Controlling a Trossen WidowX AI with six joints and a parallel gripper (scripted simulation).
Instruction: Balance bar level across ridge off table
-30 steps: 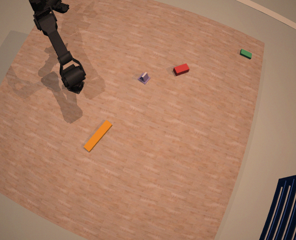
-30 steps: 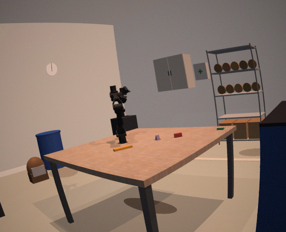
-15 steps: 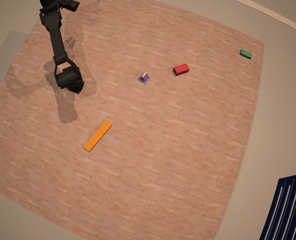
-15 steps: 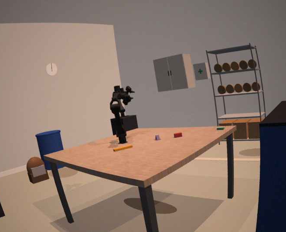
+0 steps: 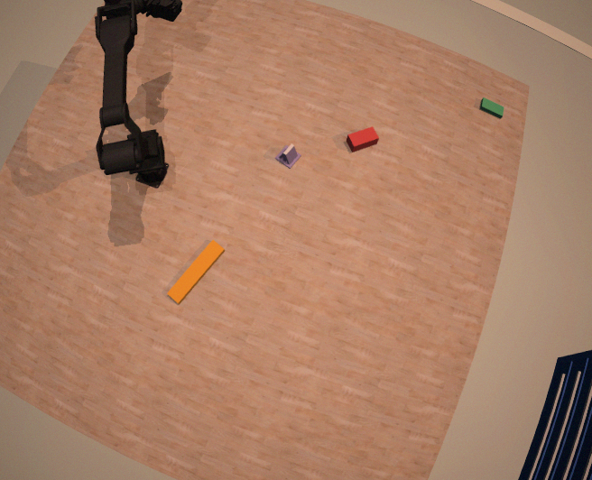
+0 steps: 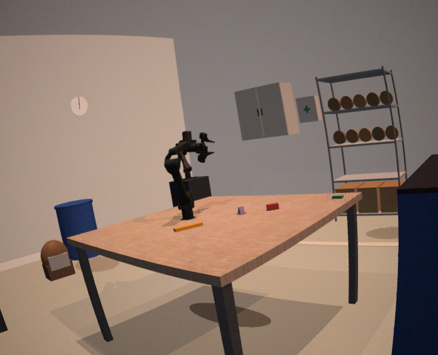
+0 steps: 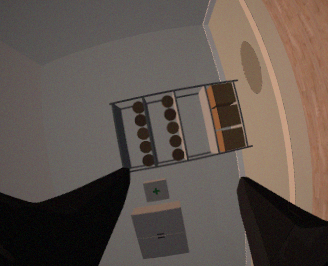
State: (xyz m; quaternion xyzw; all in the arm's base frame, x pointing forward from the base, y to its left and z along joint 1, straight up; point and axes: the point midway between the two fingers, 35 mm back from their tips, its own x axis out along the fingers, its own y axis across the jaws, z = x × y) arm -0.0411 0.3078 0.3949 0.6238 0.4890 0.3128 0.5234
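Observation:
The orange bar (image 5: 196, 272) (image 6: 187, 227) lies flat on the table (image 5: 312, 371) (image 6: 227, 251), near the arm's base. The ridge (image 5: 285, 153) (image 6: 241, 210) is a small purple wedge on a square base, standing apart from the bar, between it and the red block. Nothing rests on the ridge. My gripper (image 6: 213, 147) (image 7: 184, 180) is open and empty, raised high above the table and pointing roughly sideways. In the wrist view neither the bar nor the ridge shows between the fingers. In the top view the gripper is only partly visible at the top edge.
A red block (image 5: 363, 139) (image 6: 272, 206) lies on the table beyond the ridge. A smaller green block (image 5: 492, 107) (image 6: 337, 197) lies near the table's far corner. Shelving (image 6: 364, 143) (image 7: 182, 125) and a wall cabinet (image 6: 263, 111) (image 7: 160, 232) stand out past the table.

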